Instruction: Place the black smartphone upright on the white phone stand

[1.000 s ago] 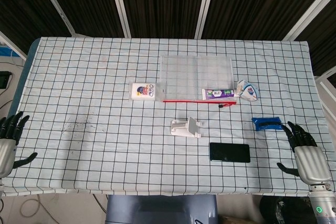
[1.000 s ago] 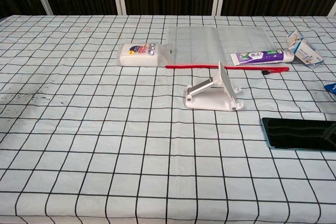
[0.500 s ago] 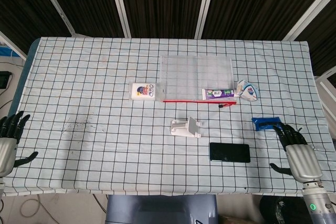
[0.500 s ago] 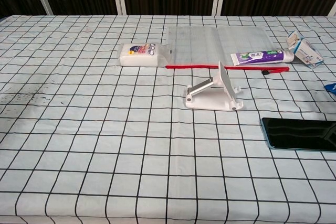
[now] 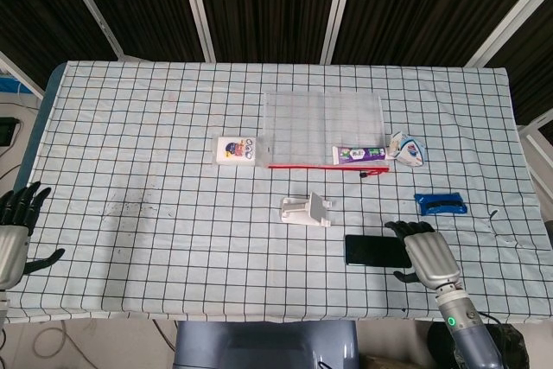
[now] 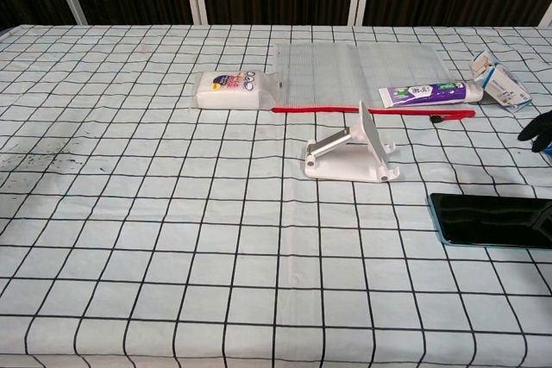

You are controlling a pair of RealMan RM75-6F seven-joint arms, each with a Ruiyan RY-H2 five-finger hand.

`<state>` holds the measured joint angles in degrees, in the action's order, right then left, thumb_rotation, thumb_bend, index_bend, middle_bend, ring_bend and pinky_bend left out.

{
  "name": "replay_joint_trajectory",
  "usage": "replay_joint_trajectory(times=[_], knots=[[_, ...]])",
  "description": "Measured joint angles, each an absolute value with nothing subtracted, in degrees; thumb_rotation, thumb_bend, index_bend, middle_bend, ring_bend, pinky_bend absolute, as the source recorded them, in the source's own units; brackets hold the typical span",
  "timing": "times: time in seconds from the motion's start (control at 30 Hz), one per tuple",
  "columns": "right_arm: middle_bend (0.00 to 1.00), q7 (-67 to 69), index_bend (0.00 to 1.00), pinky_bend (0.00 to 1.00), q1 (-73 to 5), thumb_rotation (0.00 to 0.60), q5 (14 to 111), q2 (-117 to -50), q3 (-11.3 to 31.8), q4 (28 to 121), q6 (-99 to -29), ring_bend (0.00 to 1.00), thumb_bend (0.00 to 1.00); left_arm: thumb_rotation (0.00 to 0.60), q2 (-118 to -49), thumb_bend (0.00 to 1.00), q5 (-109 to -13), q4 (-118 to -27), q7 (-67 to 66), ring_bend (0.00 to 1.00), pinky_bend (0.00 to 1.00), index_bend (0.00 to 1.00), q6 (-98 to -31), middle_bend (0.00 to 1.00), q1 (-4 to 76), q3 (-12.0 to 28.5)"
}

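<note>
Black smartphone [image 5: 378, 251] flat; right hand [image 5: 428, 253] fingers spread, holding nothing

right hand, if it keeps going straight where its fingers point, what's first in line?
In the head view the right hand sits just right of the black smartphone, fingers pointing away from the robot. The first thing in line looks like the blue packet; the phone lies beside the path. Height above the table is unclear.

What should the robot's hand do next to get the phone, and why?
Probably lower the right hand and close its fingers on the near end of the black smartphone. The phone lies flat on the cloth, not yet held, and the hand is beside its right edge with fingers apart. The white phone stand waits to the phone's left, bare.
</note>
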<state>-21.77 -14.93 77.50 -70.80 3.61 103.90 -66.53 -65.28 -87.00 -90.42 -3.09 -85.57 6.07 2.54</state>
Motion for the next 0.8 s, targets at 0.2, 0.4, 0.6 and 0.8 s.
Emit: replay_joint_trajectory(times=[0.2, 0.4, 0.6, 0.8], knots=[[0.28, -25.55, 0.25, 0.26, -16.46, 0.6, 72.32, -74.47, 4.16, 103.82, -64.94, 0.28, 0.12, 0.6, -65.08, 0.0, -86.86, -90.59, -2.61, 0.0, 0.0, 0.0, -85.05, 0.0, 6.25, 2.46], [0.29, -27.95, 0.26, 0.26, -18.0, 0.6, 68.85, -77.7, 4.64, 103.31, -63.98, 0.28, 0.16, 0.6, -64.83, 0.0, -86.79, -90.83, -2.14, 0.0, 0.0, 0.0, -84.77, 0.0, 6.35, 2.42], [0.29, -29.78, 0.27, 0.26, -19.5, 0.6, 65.8, -80.33, 5.24, 102.31, -63.57, 0.28, 0.17, 0.6, -64.55, 0.0, -86.43, -91.16, -1.68, 0.0, 0.0, 0.0, -84.36, 0.0, 6.45, 2.42], [0.29, -31.38, 0.27, 0.26, -20.75, 0.6, 62.32, -81.9, 5.6, 101.69, -63.2, 0.28, 0.17, 0.6, -64.4, 0.0, -86.41, -91.34, -1.38, 0.0, 0.0, 0.0, -84.2, 0.0, 6.52, 2.38]])
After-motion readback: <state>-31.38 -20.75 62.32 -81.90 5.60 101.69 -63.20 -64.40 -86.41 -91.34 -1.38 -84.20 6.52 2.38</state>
